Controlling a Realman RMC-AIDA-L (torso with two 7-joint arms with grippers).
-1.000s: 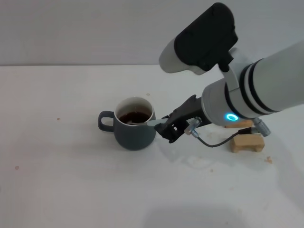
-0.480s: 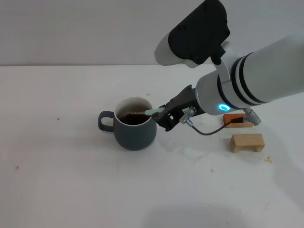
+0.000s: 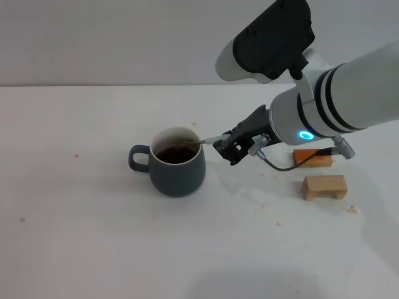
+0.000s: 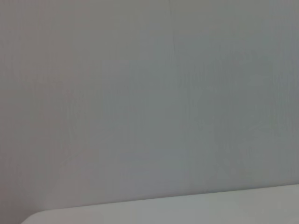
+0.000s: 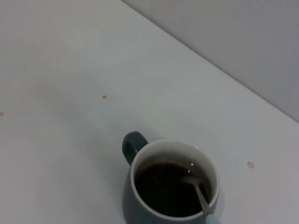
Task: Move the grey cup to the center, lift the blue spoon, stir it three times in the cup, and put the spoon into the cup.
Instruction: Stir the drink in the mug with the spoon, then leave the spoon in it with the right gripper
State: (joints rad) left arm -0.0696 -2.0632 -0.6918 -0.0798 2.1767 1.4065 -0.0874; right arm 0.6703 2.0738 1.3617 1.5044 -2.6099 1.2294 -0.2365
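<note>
The grey cup stands near the table's middle with its handle to the left and dark liquid inside; the right wrist view shows the cup from above. The blue spoon slants from my right gripper down into the cup, its metal bowl dipped in the liquid near the rim. My right gripper is shut on the spoon's pale handle, just right of the cup. The left gripper is out of view; its wrist camera sees only a wall and a table edge.
Two small wooden blocks lie to the right: an orange-topped block and a pale block. A wet patch and crumbs mark the table right of the cup. The right arm's bulky forearm hangs over the right side.
My right gripper has drawn slightly right and back. The spoon's handle now tilts up more steeply, and its bowl has shifted toward the cup's right rim.
</note>
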